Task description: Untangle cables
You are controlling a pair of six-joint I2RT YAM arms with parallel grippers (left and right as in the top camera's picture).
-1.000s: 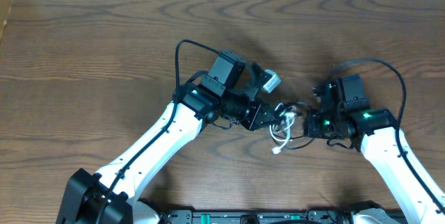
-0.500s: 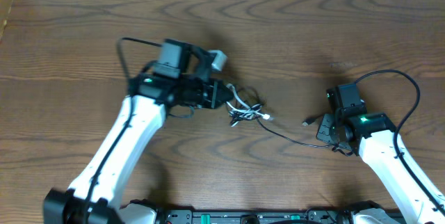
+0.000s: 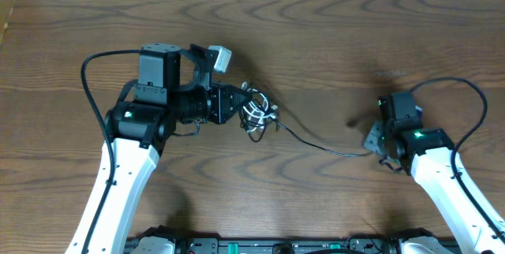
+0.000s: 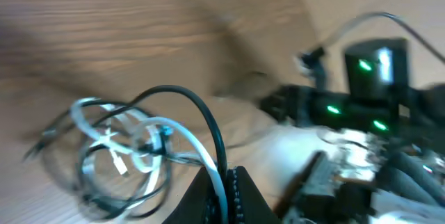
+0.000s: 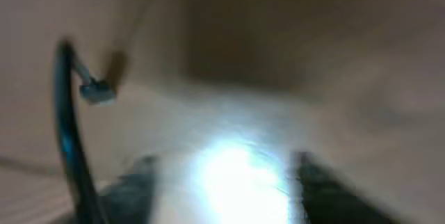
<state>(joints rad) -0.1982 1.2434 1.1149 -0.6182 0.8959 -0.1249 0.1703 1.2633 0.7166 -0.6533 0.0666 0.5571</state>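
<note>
Jaws of the left gripper [image 3: 239,104] are clenching the cables [image 3: 256,114], and the left wrist view is showing a black and a white strand coming straight out from between the closed fingers [image 4: 233,189]. The jaws of the right gripper [image 3: 372,138] are standing open, though the right wrist view is coming through as a bright blur. Under everything, the brown wooden worktop [image 3: 316,41] is spreading out on all sides of the tangle. Left of the tangle, the left arm [image 3: 126,175] is reaching in from the near edge; well to the right of the tangle, the right arm [image 3: 442,175] is doing likewise. The tangle itself is hanging as a small knot of white and black loops touching the left fingertips, roughly mid-worktop. Out of the tangle's right side one thin black cord [image 3: 316,145] is trailing in a shallow curve and reaching the right gripper. At that far end, well right of the tangle, a small plug [image 5: 97,92] is sticking up off the cord, apart from the wood.
</note>
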